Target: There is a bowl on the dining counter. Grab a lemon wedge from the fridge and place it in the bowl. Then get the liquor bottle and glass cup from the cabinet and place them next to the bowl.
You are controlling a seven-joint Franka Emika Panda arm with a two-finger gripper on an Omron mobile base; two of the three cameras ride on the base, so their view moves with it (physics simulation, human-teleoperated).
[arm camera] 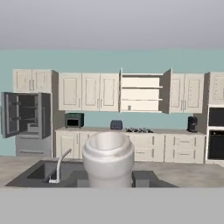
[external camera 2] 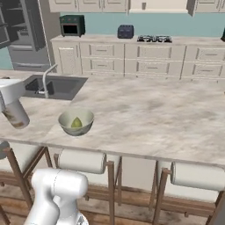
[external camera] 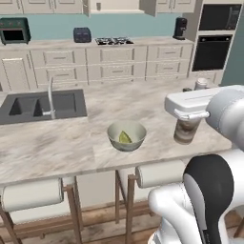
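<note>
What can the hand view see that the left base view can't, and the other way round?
Hand view's extra: the fridge, with its door open.
Left base view's extra: the bowl with the lemon wedge inside, and the stools under the counter.
Both: the sink, the tap, and the bottle held in the end effector.

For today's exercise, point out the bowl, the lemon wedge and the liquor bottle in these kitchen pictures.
bowl point(external camera: 114, 133): left base view, on its left rim.
lemon wedge point(external camera: 125, 137): left base view, on the wedge's middle, inside the bowl.
liquor bottle point(external camera: 185, 131): left base view, on its brownish body below the gripper.
</note>
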